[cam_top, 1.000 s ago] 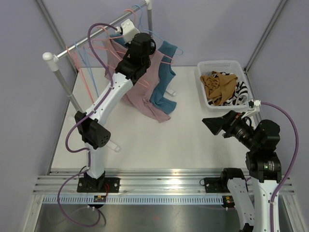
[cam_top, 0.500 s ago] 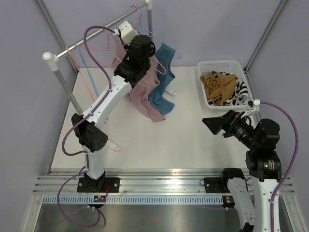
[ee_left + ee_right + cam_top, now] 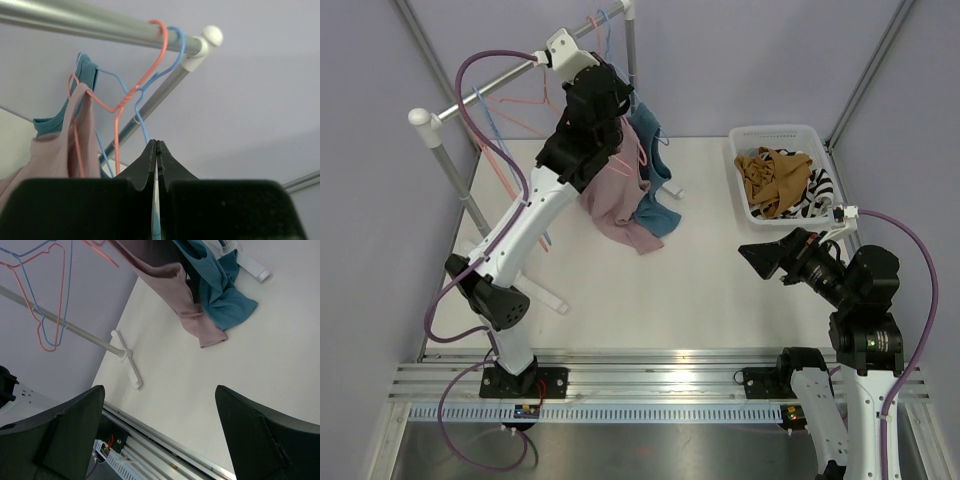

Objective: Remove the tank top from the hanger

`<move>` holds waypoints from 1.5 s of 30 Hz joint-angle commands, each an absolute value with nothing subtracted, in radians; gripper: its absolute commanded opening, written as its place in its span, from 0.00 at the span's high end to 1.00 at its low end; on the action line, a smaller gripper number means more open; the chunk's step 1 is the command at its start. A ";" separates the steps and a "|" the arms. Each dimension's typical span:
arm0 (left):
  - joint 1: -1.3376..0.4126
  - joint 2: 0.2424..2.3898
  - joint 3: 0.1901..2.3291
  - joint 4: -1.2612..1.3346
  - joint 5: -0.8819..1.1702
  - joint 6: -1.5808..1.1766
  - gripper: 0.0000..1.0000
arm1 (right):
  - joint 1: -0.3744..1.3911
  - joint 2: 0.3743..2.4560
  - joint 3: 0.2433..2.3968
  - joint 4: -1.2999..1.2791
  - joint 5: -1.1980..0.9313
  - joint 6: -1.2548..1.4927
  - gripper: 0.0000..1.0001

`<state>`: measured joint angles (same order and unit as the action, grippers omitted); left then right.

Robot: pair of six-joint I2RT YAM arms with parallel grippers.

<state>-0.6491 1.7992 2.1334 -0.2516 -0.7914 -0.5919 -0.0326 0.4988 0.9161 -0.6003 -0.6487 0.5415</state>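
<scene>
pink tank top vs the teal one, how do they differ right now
In the top view the pink tank top hangs left of the teal tank top, which is nearer the basket. The pink tank top trails as a long strip; the teal tank top bunches wider. Both hang off the rail, lower ends on the table.

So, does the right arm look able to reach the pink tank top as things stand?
Probably yes. The right claw is open, facing the pink tank top across the table; only the teal top hangs on its near side, and the left claw is up by the hangers.
</scene>
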 commanded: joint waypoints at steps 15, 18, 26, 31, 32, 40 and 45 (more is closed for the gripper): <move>-0.664 1.785 2.255 -0.338 -0.802 -0.564 0.89 | -0.026 0.512 0.957 -0.597 -0.667 0.511 0.01; -0.646 1.813 2.272 -0.421 -0.784 -0.604 0.64 | -0.026 0.514 0.948 -0.586 -0.669 0.514 0.01; -0.580 1.864 2.283 -0.531 -0.684 -0.751 0.48 | -0.026 0.515 0.950 -0.589 -0.667 0.515 0.01; -0.546 1.940 2.341 -0.543 -0.618 -0.775 0.41 | -0.026 0.515 0.951 -0.592 -0.666 0.514 0.01; -0.542 1.951 2.356 -0.542 -0.614 -0.779 0.41 | -0.026 0.518 0.953 -0.592 -0.666 0.514 0.01; -0.511 2.019 2.361 -0.482 -0.552 -0.799 0.36 | -0.020 0.528 0.948 -0.588 -0.664 0.514 0.01; -0.505 2.043 2.356 -0.477 -0.551 -0.810 0.72 | -0.017 0.528 0.948 -0.588 -0.661 0.514 0.01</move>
